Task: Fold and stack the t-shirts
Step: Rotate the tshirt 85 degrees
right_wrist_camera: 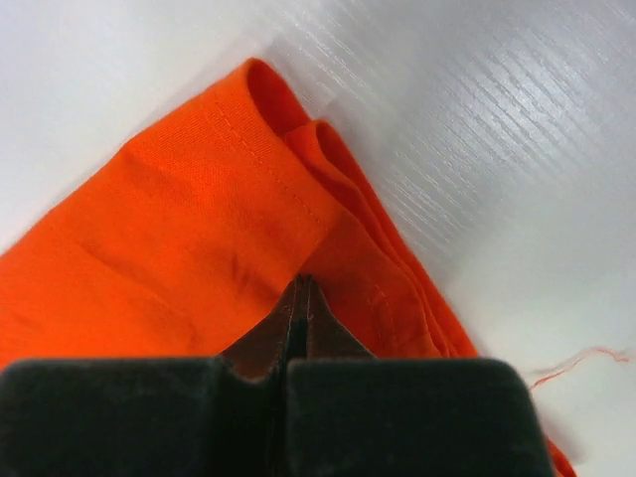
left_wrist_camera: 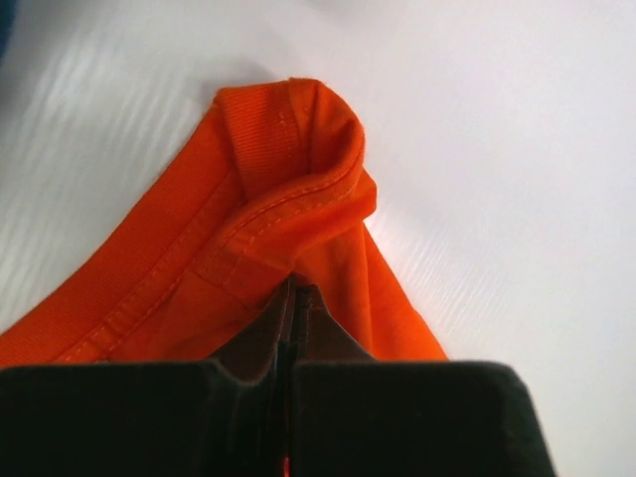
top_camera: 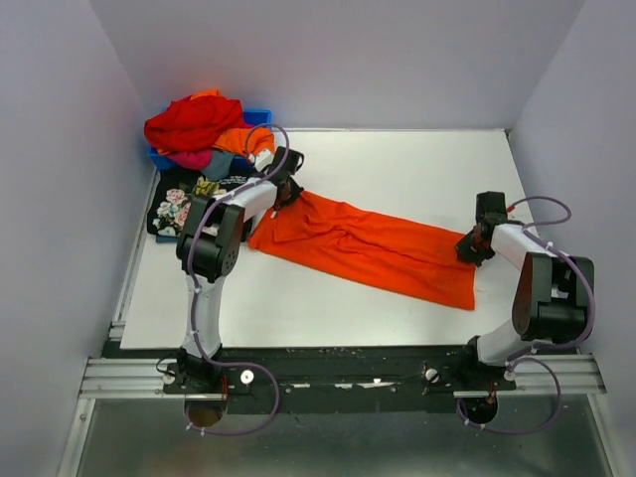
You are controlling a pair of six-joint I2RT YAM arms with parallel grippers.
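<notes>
Left arm (top_camera: 237,211) stretched far forward, right arm (top_camera: 519,248) bent low, both pairs of jaws pinched closed

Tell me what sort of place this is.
Probably a robot lab test cell, not a home: a white table boxed in by plain walls, a left arm and right arm mounted on a metal rail, and an orange t-shirt held by both.

orange tee (top_camera: 368,248): plain bright orange, stitching to match; red tee (top_camera: 194,121): solid red; pink tee (top_camera: 191,159): magenta; black tee (top_camera: 177,211): black, pink-and-white rose print; bin (top_camera: 260,115): blue; table (top_camera: 417,169): white, finely ribbed.
</notes>
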